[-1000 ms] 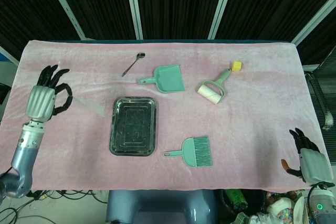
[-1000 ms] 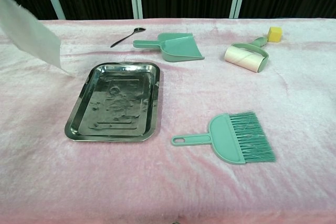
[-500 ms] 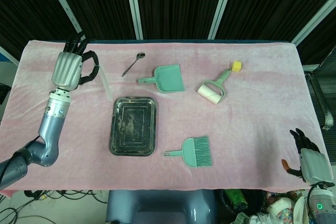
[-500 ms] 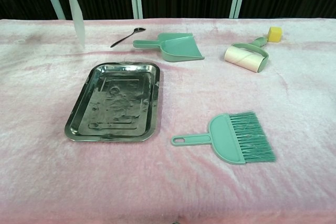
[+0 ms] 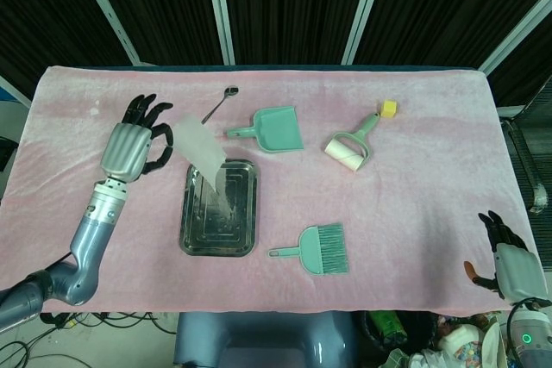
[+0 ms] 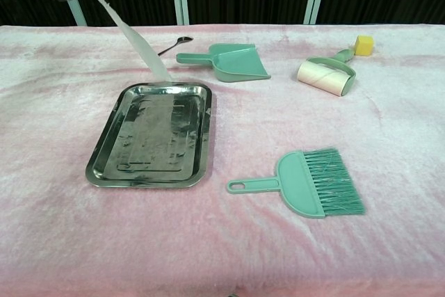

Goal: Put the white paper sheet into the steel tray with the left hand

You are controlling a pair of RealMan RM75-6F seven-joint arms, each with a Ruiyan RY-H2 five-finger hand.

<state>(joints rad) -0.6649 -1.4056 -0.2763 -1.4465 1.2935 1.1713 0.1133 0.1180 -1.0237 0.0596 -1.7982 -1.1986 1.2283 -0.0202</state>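
hanging limp from the left hand (image 5: pixel 131 148), thin translucent white paper sheet (image 5: pixel 200 146) droops.

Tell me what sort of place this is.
Probably a robot lab or test bench: a table under a pink cloth, household items like a tray and brush laid out, and cables below.

Bright, even overhead light falls across the pink counter (image 5: pixel 414 213), leaving only faint shadows. The steel tray (image 6: pixel 104 165) throws back mottled glare. Both views stay sharp; the backdrop behind is dark.
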